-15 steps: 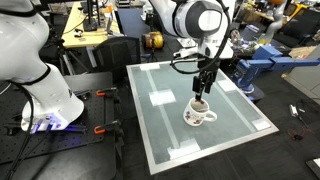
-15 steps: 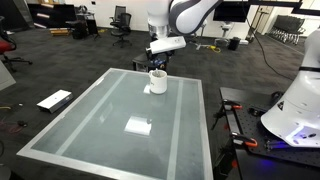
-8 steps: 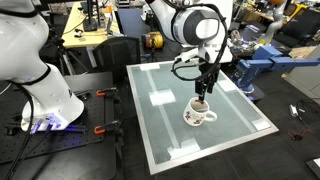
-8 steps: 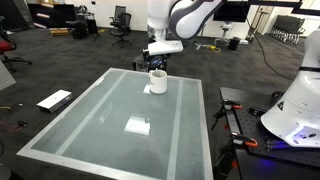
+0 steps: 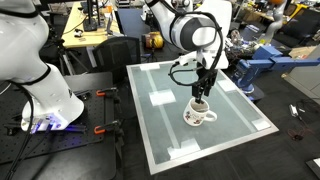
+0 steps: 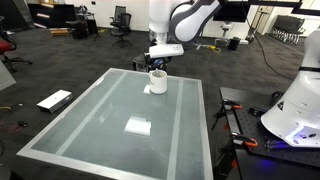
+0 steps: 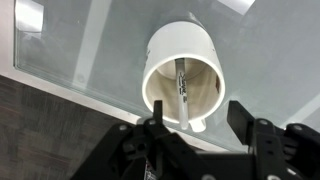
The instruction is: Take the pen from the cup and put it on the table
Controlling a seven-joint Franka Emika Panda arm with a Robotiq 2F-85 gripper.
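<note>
The white cup (image 5: 200,115) stands on the pale frosted table (image 5: 160,125), near its far edge in an exterior view (image 6: 157,81). In the wrist view the cup (image 7: 180,55) is seen from above with the slim pen (image 7: 181,92) leaning inside it, top end toward the camera. My gripper (image 7: 196,118) is open, its two fingers hanging just above the cup's rim with the pen's top between them, not touching. In an exterior view the gripper (image 5: 203,93) hovers directly over the cup.
White tape rectangles (image 6: 137,126) lie on the table top. A white robot base (image 5: 45,95) stands beside the table. A blue machine (image 5: 255,70) and workbenches sit behind. A flat box (image 6: 53,100) lies on the floor.
The arm has come down a little toward the cup and shifted slightly. The cup and pen have not moved.
</note>
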